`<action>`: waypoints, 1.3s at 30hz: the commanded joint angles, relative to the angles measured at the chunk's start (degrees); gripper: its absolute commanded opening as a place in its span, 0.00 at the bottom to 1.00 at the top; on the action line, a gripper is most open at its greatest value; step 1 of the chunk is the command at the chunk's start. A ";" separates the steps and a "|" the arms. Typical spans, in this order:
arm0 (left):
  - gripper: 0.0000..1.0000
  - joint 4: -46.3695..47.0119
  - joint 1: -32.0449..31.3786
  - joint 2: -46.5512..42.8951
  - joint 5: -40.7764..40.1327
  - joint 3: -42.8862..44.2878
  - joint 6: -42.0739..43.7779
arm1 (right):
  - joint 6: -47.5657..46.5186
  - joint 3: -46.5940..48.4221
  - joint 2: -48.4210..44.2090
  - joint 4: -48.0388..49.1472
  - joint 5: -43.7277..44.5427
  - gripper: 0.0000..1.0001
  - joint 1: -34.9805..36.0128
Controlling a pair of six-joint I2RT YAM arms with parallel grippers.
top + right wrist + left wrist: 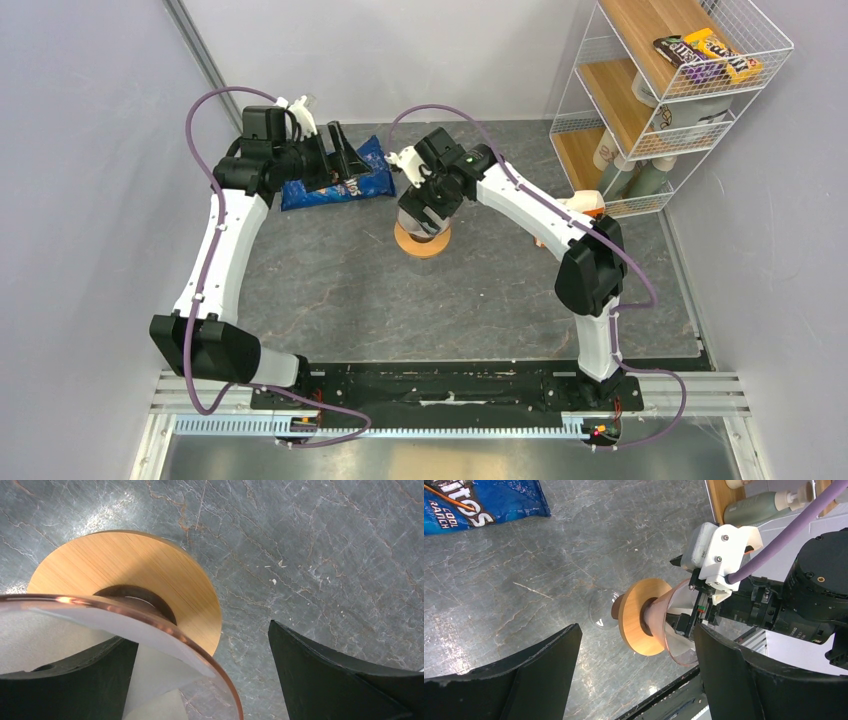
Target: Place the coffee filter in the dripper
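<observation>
Coffee filter (47, 632): white paper, inside the dripper's (127, 567) clear, copper-tinted cone. In the right wrist view you see it through the cone wall and under the rim. How far down it sits cannot be told.

Dripper: upright near the middle of the table (330, 295), towards the far side. Its wooden disc lies below the cone. In the left wrist view a small clear glass (600, 611) shows right under the disc.

Right gripper (204, 635): directly above the dripper, jaws spread wide, nothing held. One finger (75, 685) falls within the outline of the cone's rim, the other (340, 680) stands outside it over bare table. You cannot tell whether the inner finger touches the paper.

Left gripper (636, 627): also wide open and empty, a short way left of the dripper, hanging over a blue chip bag (312, 190). Its camera looks across at the dripper.

A wire rack (690, 100) stands at the far right corner.
</observation>
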 commanded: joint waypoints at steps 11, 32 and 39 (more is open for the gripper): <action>0.91 2.54 0.77 -1.38 1.99 -0.80 -0.42 | -3.41 5.78 4.50 -5.09 1.71 0.97 1.83; 0.91 4.48 0.87 -0.95 3.40 -0.96 -0.70 | -3.98 13.50 5.34 -10.70 3.78 0.97 2.82; 0.91 4.92 0.95 -0.96 3.79 -1.17 -0.85 | -3.98 16.49 4.84 -12.55 3.78 0.97 2.82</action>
